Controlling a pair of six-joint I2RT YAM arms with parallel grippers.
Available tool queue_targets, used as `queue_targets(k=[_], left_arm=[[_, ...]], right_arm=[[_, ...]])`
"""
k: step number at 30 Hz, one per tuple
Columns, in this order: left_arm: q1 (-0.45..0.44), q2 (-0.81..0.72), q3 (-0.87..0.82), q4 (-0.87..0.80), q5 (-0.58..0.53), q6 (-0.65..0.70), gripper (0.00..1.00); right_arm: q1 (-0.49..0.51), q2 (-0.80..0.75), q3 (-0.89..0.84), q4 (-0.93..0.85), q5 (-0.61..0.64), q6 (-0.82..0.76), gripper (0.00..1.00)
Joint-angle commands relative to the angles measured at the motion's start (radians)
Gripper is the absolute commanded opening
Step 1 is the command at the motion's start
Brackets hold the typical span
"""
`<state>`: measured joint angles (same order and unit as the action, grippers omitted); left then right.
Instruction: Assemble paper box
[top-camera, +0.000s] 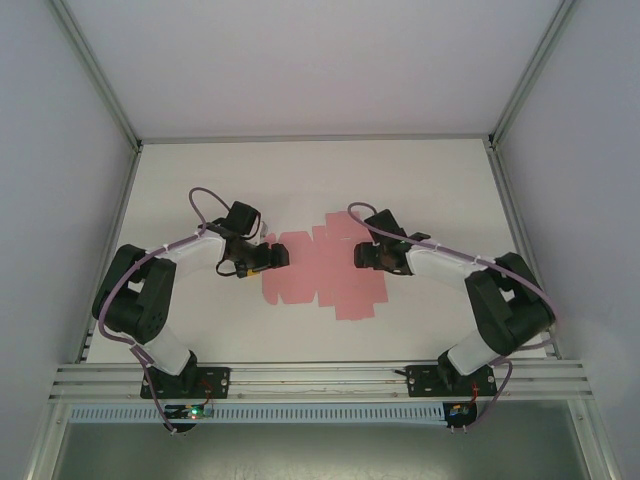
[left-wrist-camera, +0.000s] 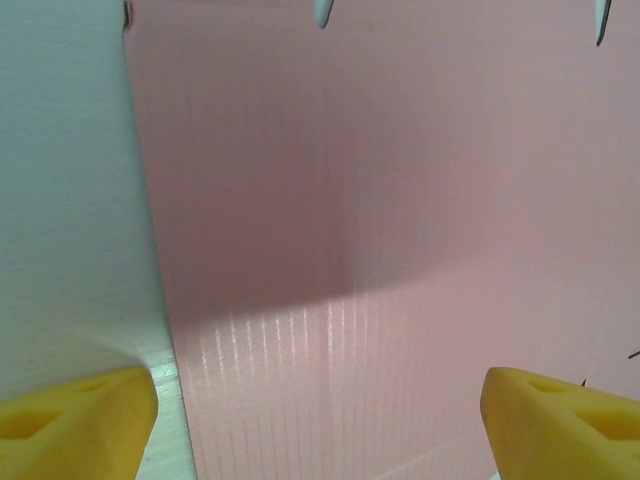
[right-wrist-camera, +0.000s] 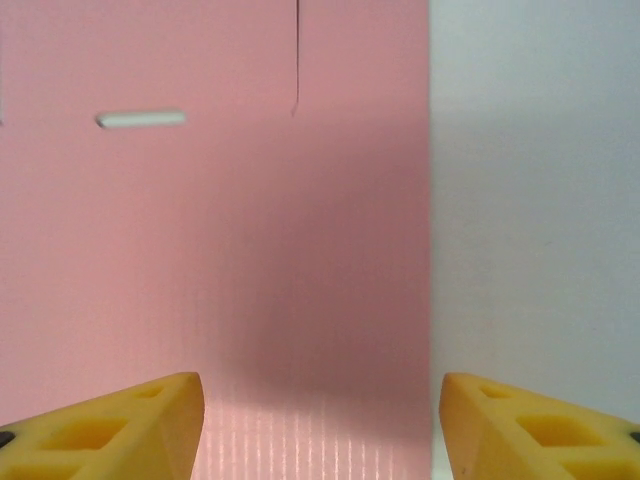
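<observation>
Now | paper box (top-camera: 322, 275): flat | between left tool (top-camera: 278, 256), right tool (top-camera: 359, 255)

Paper box (top-camera: 325, 272): pink thin card, matt, finely ribbed (faint sheen under direct light). Table (top-camera: 440, 190): white, smooth, matt. Left gripper (left-wrist-camera: 320, 395) fingers (left-wrist-camera: 80, 430): yellow moulded plastic, dull finish. Front rail (top-camera: 320, 378): silvery metal, grooved.

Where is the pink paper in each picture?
Top camera: the pink paper lies flat in the middle of the white table.
Left wrist camera: it takes up the middle and right, table on the left.
Right wrist camera: it takes up the left and middle, table on the right.
Shared landmark: the paper's straight edge against the white table.
</observation>
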<state>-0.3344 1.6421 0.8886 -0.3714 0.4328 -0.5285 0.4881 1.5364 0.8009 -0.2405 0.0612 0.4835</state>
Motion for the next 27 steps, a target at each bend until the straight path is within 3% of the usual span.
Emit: queue_targets(k=[1,6,12,20,24,27], left_arm=[[-0.026,0.038,-0.010,0.008,0.012,0.013,0.85],[-0.029,0.042,-0.018,0.036,0.060,0.003,0.84],[-0.031,0.044,-0.013,0.057,0.124,-0.002,0.81],[-0.037,0.058,-0.026,0.140,0.222,-0.031,0.81],[-0.038,0.036,-0.051,0.233,0.292,-0.068,0.80],[-0.036,-0.032,-0.096,0.400,0.381,-0.145,0.79]], right_arm=[[-0.037,-0.052,0.003,-0.004,-0.004,-0.011,0.66],[-0.067,0.029,-0.009,0.010,-0.039,-0.002,0.63],[-0.039,0.109,-0.026,0.065,-0.105,0.013,0.54],[-0.004,0.141,-0.093,0.162,-0.200,0.063,0.51],[-0.006,0.147,-0.120,0.195,-0.246,0.076,0.48],[-0.009,0.141,-0.140,0.209,-0.257,0.082,0.48]])
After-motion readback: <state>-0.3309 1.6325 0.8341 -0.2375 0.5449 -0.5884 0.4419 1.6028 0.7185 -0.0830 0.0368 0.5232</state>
